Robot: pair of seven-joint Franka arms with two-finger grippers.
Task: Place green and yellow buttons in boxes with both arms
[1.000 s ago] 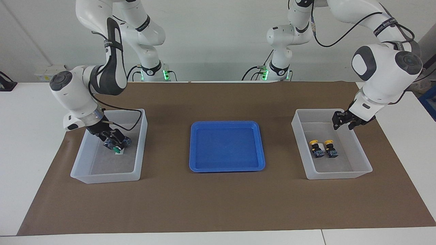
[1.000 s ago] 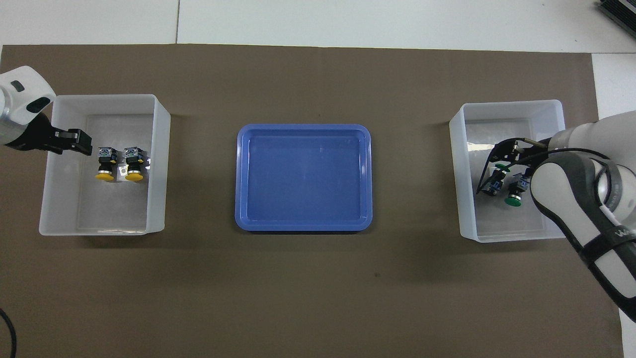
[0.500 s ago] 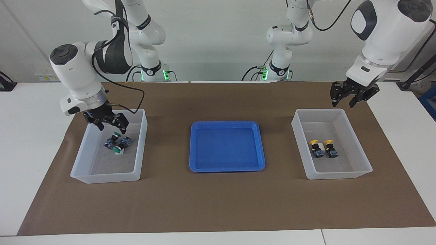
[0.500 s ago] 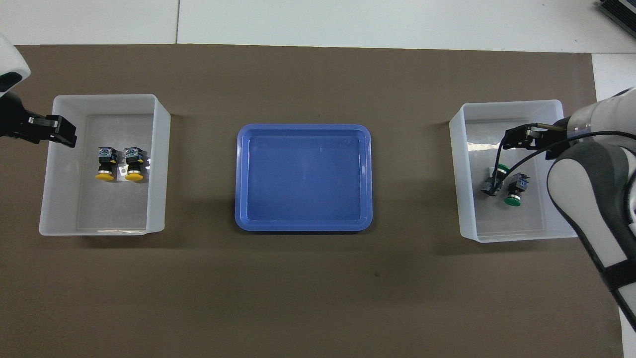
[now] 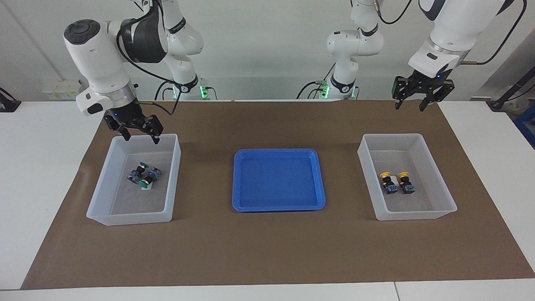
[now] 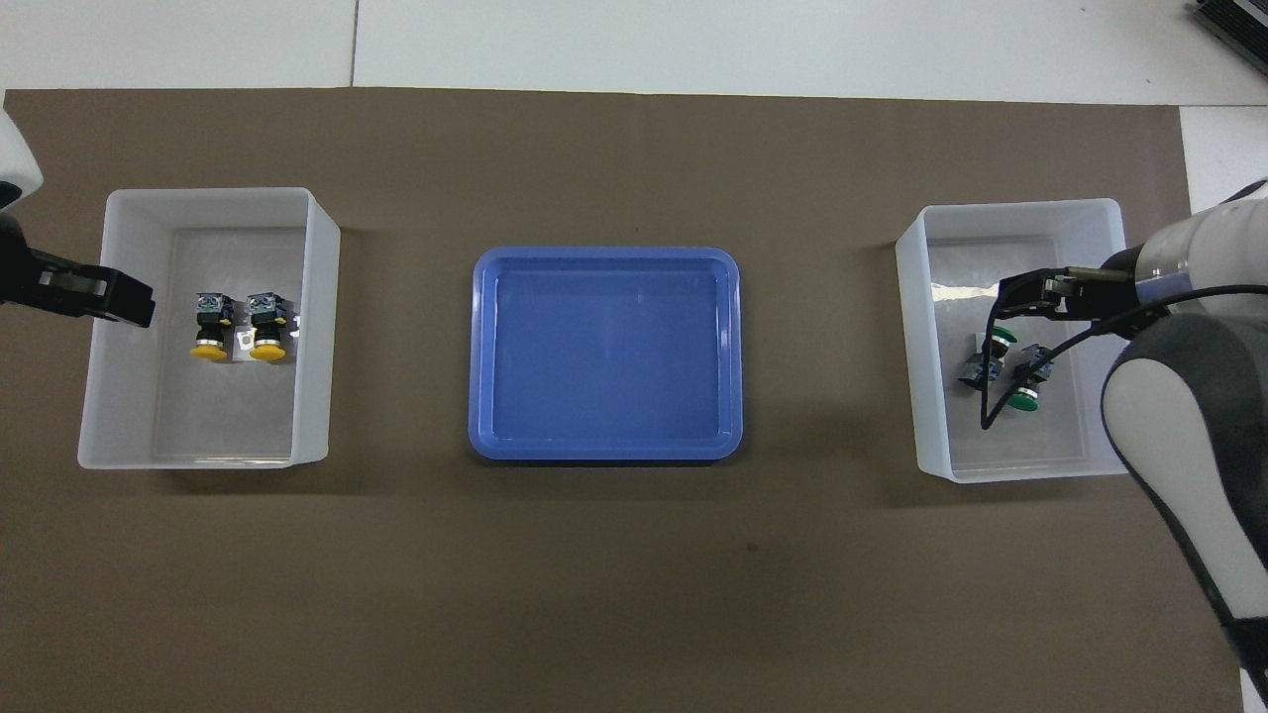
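Both grippers were raised empty: right gripper (image 5: 136,133) fingers spread, left gripper (image 5: 422,94) too; retreat should be kept vertical, off the green buttons (image 5: 143,174).

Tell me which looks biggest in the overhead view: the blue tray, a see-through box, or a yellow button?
1. The see-through box holding the yellow buttons; the other box looks the same size.
2. The blue tray looks a bit smaller than either box.
3. A yellow button, far smaller; the second yellow button beside it looks alike.

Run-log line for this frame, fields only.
green buttons: in right-end box | yellow buttons: in left-end box | blue tray: empty | right gripper: open, above box | left gripper: open, raised
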